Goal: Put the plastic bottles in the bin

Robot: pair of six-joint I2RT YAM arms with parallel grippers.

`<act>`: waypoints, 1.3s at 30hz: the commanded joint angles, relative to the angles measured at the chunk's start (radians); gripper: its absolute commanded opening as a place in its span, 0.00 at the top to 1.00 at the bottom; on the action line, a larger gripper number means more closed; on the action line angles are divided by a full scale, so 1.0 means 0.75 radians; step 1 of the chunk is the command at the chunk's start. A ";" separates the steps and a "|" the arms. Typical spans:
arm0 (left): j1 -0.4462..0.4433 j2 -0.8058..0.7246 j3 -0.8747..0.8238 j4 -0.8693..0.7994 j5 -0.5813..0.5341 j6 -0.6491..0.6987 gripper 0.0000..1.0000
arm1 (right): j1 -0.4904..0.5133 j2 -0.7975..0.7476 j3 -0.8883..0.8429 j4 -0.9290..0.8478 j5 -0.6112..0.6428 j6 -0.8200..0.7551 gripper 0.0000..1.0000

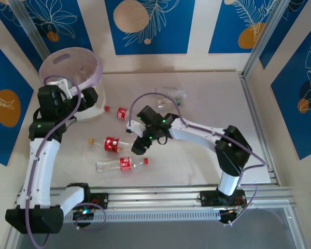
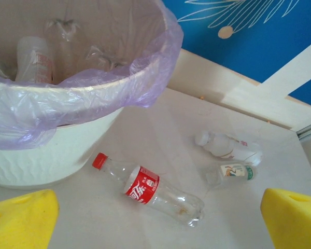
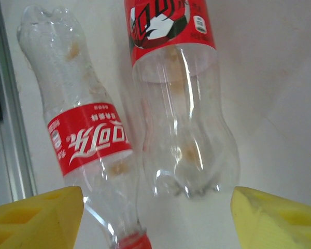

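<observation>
The bin point(image 1: 71, 66), white with a pale purple bag over its rim point(image 2: 67, 98), stands at the far left with a clear bottle point(image 2: 33, 59) inside. My left gripper point(image 2: 158, 228) is open beside the bin, above a red-capped, red-labelled bottle point(image 2: 145, 187) lying on the table point(image 1: 122, 113). My right gripper point(image 3: 155, 223) is open and low over two red-labelled bottles lying side by side, one point(image 3: 88, 140) on the left and one point(image 3: 181, 104) on the right. In the top view they lie at mid-table point(image 1: 111, 143) and nearer the front point(image 1: 122, 164), by the right gripper point(image 1: 139, 147).
Two pale bottles, one white-capped point(image 2: 228, 145) and one with a green band point(image 2: 236, 172), lie toward the back of the table point(image 1: 168, 95). An aluminium rail point(image 1: 171, 194) runs along the near edge. Patterned walls close in the back and sides.
</observation>
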State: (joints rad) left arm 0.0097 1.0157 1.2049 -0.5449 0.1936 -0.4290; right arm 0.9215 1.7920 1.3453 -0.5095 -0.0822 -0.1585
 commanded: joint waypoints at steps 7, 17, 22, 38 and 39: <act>-0.006 0.006 -0.057 -0.046 0.113 -0.014 0.00 | 0.054 0.265 0.150 0.084 0.003 0.082 0.25; -0.005 0.009 -0.149 0.080 0.150 -0.085 0.00 | 0.059 0.401 0.218 0.117 0.007 0.127 0.24; -0.005 0.016 -0.178 0.141 0.145 -0.126 0.00 | 0.074 0.443 0.275 0.070 -0.052 0.130 0.17; -0.016 0.142 -0.236 0.541 0.012 -0.358 0.00 | 0.130 -0.237 -0.131 -0.173 -0.206 0.274 0.19; -0.019 0.163 -0.222 0.557 -0.004 -0.359 0.00 | 0.179 -0.258 -0.161 -0.181 -0.205 0.313 0.20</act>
State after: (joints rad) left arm 0.0051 1.1046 1.0321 -0.2363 0.2356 -0.6525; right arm 0.9817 1.6081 1.2911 -0.5377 -0.1955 0.0147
